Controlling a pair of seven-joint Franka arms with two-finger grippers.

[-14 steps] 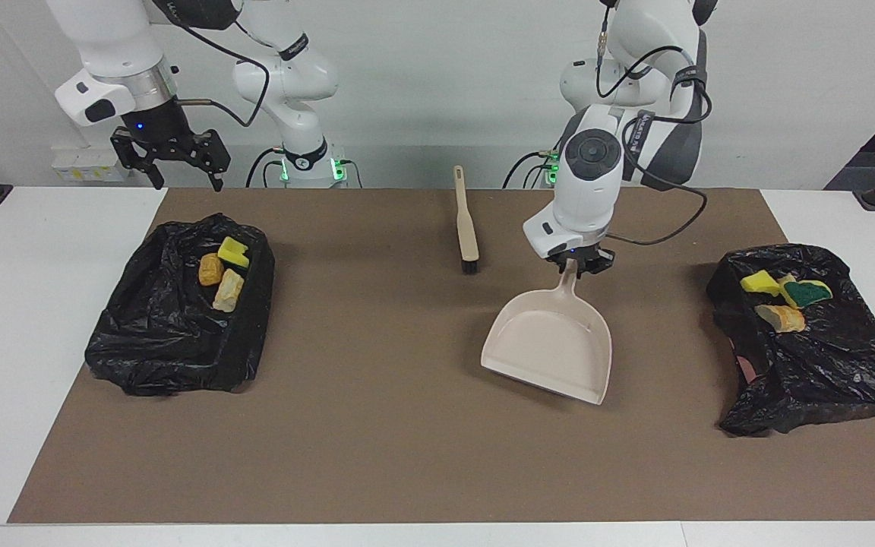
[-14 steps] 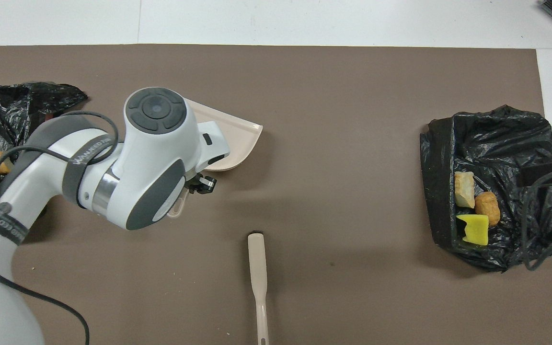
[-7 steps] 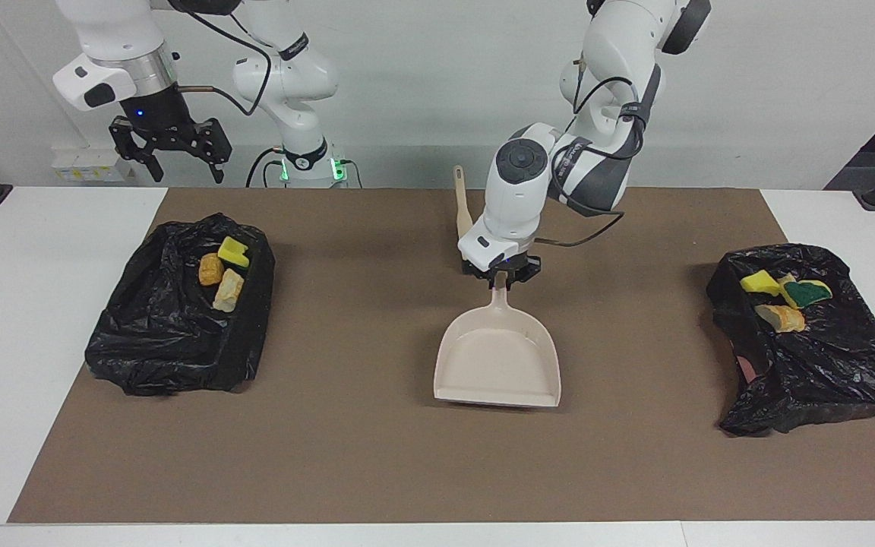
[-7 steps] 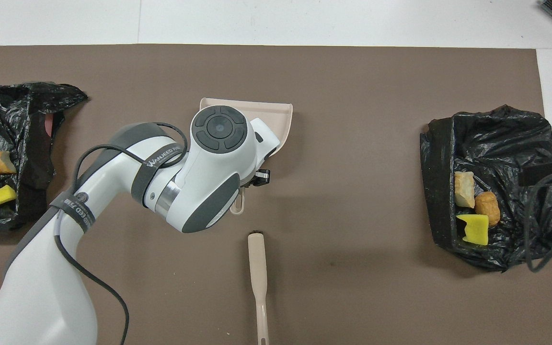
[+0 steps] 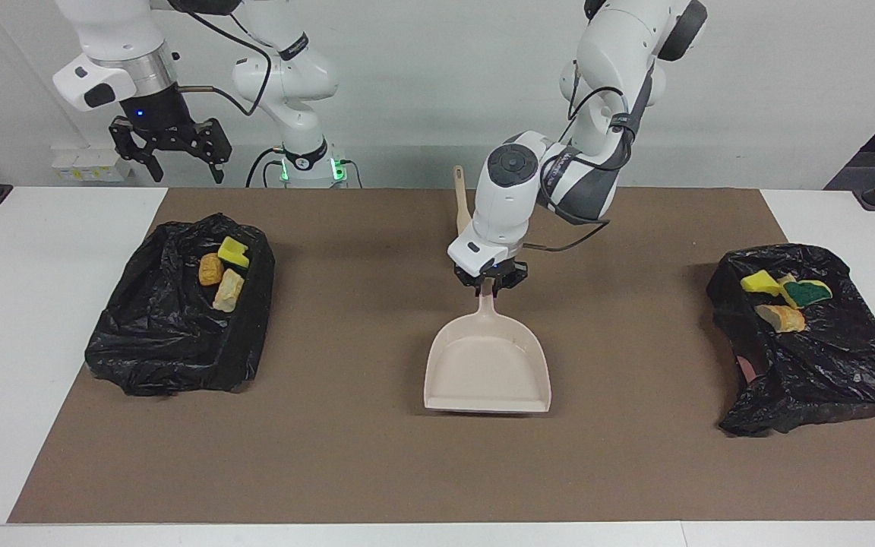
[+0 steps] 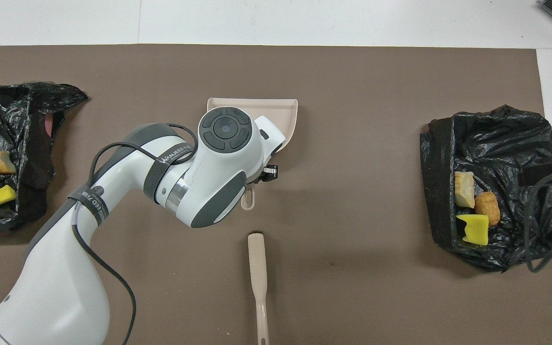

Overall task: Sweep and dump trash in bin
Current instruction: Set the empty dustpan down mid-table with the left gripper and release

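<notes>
Left gripper (image 5: 489, 279) is over the middle of the brown mat (image 5: 346, 456), fingers clamped on the handle of the beige dustpan (image 5: 487, 365). The pan is level, mouth pointing away from the robots, and empty. It sits at or just above the mat, and we cannot tell whether it bears on it. The trash (image 5: 222, 275) is off the mat. Three pieces lie in one black-bagged bin (image 5: 172, 334) toward the right arm's end of the table, and more pieces (image 5: 783, 300) lie in the other bin (image 5: 825, 357) toward the left arm's end. We see no loose piece on the mat. The brush (image 6: 258, 273) lies flat on the mat, nearer the robots, with its bristle end close to the tip of the pan's handle. Right gripper (image 5: 168, 152) waits with fingers apart, raised over the robots' edge of the table by the bin at its end.

We read the step in hand as setting the emptied pan down (with sweeping and dumping seemingly done). To do it well, we would bring the pan flat so the front lip and heel meet the mat together. We would part the fingers only once it rests, then lift straight up off the handle so it is not dragged or flipped. The wrist should keep clear of the brush, since a nudge there could roll it.
</notes>
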